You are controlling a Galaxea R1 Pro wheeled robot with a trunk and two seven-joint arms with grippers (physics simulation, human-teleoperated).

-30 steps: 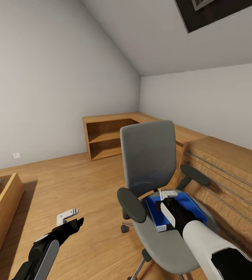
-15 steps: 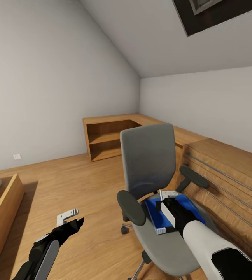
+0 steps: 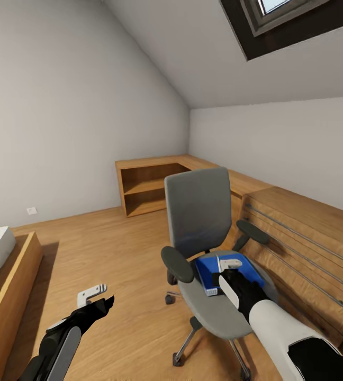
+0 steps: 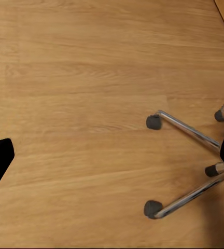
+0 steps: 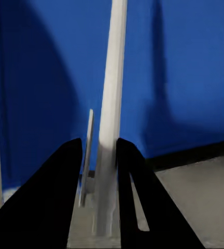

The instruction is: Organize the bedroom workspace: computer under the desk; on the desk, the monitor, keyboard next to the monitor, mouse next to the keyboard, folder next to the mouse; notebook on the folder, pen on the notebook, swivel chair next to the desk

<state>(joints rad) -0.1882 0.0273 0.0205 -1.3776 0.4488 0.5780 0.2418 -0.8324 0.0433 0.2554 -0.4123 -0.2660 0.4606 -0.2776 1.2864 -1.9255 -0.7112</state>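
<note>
Matt grey cloth swivel chair [image 3: 199, 211] above smooth wood floor [image 3: 113, 248].

Black arms, white forearm shell [image 3: 277, 330]

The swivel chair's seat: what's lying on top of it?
A blue folder lies on the swivel chair's grey seat. The right gripper is above it, shut on a thin white pen. Whatever lies beneath the folder is covered.

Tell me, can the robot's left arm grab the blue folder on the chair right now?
Probably not from there. The left gripper hangs open over bare floor, and the swivel chair armrest stands between it and the folder. The right gripper is already at the folder.
</note>
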